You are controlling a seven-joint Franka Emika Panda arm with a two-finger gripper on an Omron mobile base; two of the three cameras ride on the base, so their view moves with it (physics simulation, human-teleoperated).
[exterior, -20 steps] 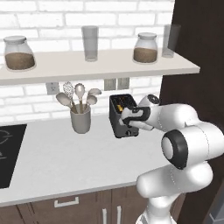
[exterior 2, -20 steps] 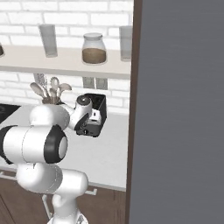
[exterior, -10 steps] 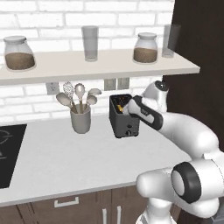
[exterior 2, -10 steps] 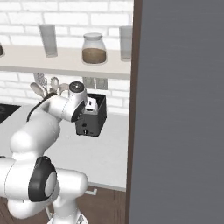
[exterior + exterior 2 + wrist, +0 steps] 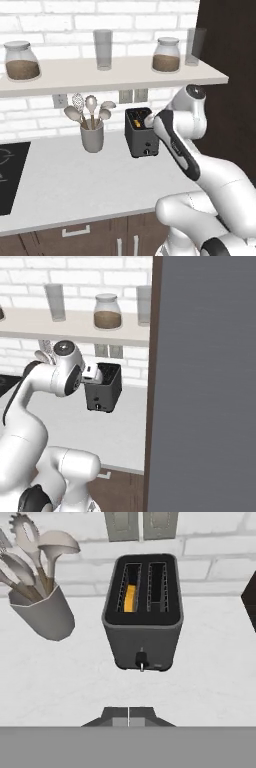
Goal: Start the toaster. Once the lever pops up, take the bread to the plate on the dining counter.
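Note:
The dark grey toaster (image 5: pixel 141 134) (image 5: pixel 104 388) (image 5: pixel 142 614) stands on the light grey worktop against the brick wall. The bread (image 5: pixel 130 598) sits low in its left slot, with only an orange-yellow edge showing. A small knob (image 5: pixel 141 659) sticks out low on the narrow front face. My gripper (image 5: pixel 129 717) is shut and holds nothing. It hovers above and in front of the toaster, looking down at it, clear of the knob. From the right base view my hand (image 5: pixel 93 373) is close to the toaster's top near edge. The plate and the dining counter are out of view.
A grey cup of utensils (image 5: pixel 92 137) (image 5: pixel 42 614) stands left of the toaster. A shelf (image 5: pixel 115 75) with jars and glasses runs above it. A tall dark panel (image 5: pixel 210 381) closes off the right side. A black hob (image 5: pixel 10 170) lies far left.
The arm has swung up and unfolded. My hand has lifted from the toaster's front face to above and in front of it. The gripper stayed shut.

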